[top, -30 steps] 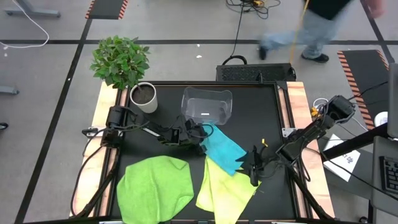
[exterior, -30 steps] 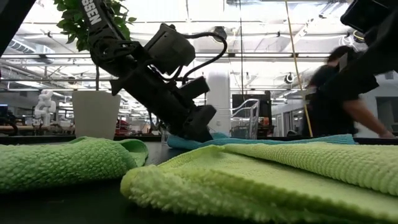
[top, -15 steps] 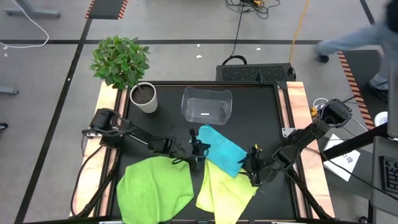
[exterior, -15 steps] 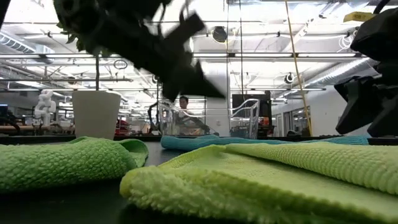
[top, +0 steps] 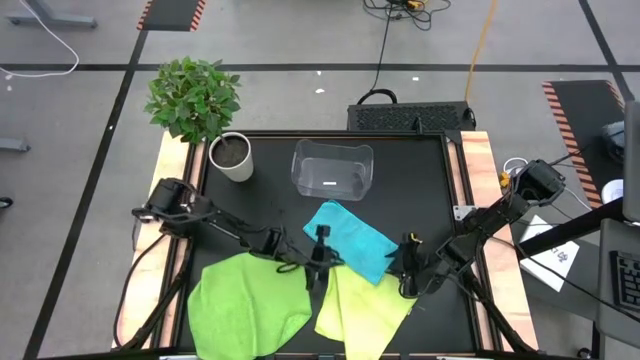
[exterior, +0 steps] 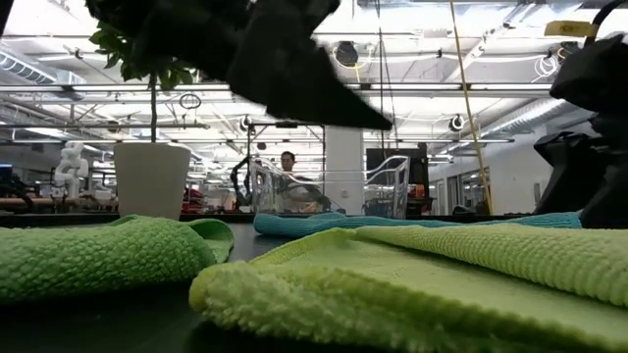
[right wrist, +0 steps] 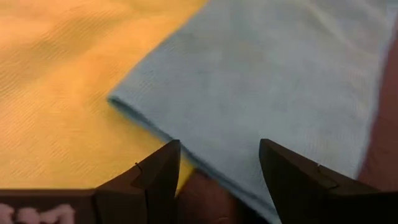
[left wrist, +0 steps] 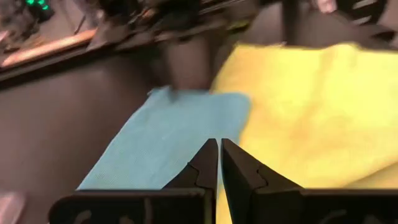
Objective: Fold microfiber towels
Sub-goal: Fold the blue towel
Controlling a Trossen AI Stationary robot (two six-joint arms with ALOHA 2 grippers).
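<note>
High view: the blue towel (top: 349, 238) lies mid-worktop, overlapping the yellow towel (top: 362, 297), the green towel (top: 249, 301) beside; the left tool (top: 320, 272) is closed and empty, the right tool (top: 401, 268) spread at the blue edge, which probably must be gripped next

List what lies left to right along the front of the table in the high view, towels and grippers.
Green towel → left gripper, shut, above the gap between towels → yellow-green towel → right gripper, open, at the blue towel's corner.
</note>
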